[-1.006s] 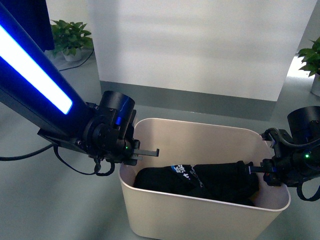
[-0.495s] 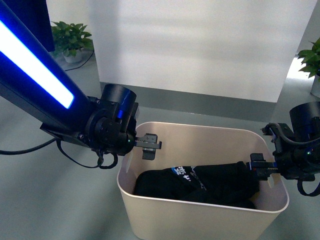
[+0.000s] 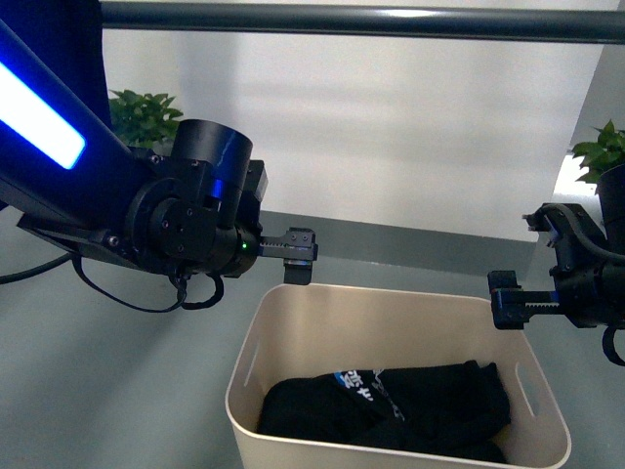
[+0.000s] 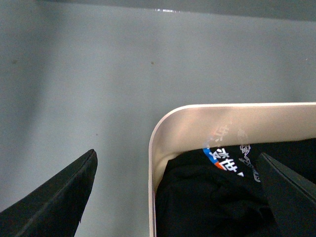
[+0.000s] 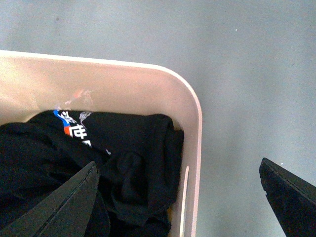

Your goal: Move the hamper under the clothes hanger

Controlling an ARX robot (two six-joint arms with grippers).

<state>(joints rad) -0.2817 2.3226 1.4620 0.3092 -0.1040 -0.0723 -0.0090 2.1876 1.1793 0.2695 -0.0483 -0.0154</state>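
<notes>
The cream hamper [image 3: 322, 342] stands on the grey floor at the bottom centre of the front view, with a black printed garment [image 3: 391, 405] lying inside. The clothes hanger's dark round bar [image 3: 352, 20] runs across the top, above the hamper. My left gripper [image 3: 298, 256] hovers open above the hamper's left rear corner. My right gripper [image 3: 508, 301] hovers open above its right side. In the left wrist view the open left gripper [image 4: 177, 153] straddles the hamper's corner rim [image 4: 163, 123] without touching it. In the right wrist view the open right gripper [image 5: 177, 162] straddles the hamper's side wall [image 5: 195, 98] and its slot handle [image 5: 185, 192].
A white wall panel [image 3: 391, 127] with a grey base stands behind the hamper. Potted plants sit at the far left [image 3: 146, 112] and far right [image 3: 598, 151]. Grey floor [image 3: 98, 391] surrounds the hamper. A black cable hangs under my left arm.
Both grippers have risen from the hamper's rim and now hover above it. The hamper sits lower in the picture, and the dark bar has come into view at the top.
</notes>
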